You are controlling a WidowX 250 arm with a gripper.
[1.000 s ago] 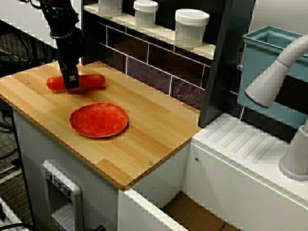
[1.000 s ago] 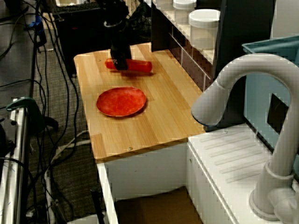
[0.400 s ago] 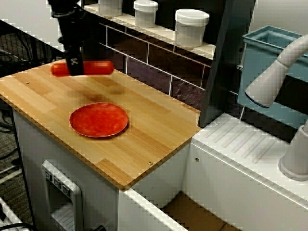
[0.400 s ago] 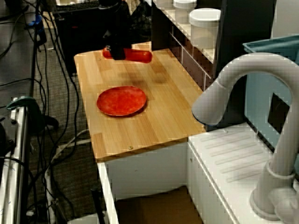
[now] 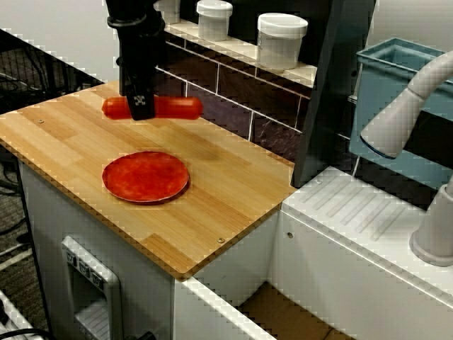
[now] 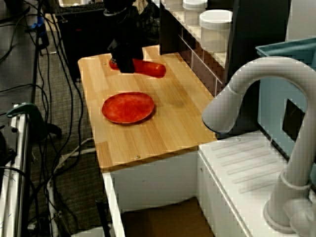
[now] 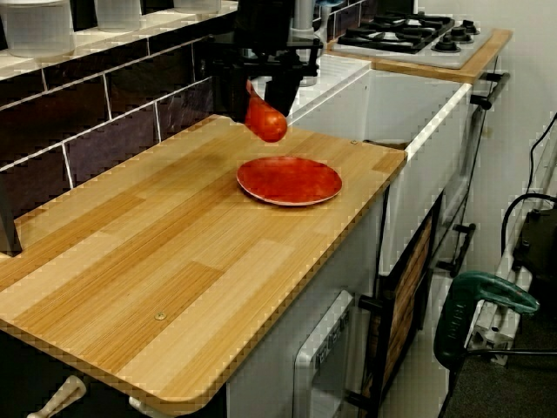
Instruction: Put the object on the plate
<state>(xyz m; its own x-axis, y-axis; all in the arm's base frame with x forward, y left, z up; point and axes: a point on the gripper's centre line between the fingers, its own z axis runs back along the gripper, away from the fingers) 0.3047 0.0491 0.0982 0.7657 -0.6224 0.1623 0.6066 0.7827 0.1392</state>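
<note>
Gripper: gripper (image 5: pixel 140 108), upper left, squeezes the toy (image 5: pixel 152 108) near its middle.
Toy: up in the air, behind the plate (image 5: pixel 146 176).
Risk: dropped too soon, it may roll away.

You are looking at a mock kitchen: a wooden countertop (image 5: pixel 212 184) is filling the middle, white lidded jars (image 5: pixel 282 39) are sitting on a tiled ledge at top, a faucet (image 6: pixel 256 94) is curving at right, and a gas hob (image 7: pixel 418 35) is showing upper right.
</note>
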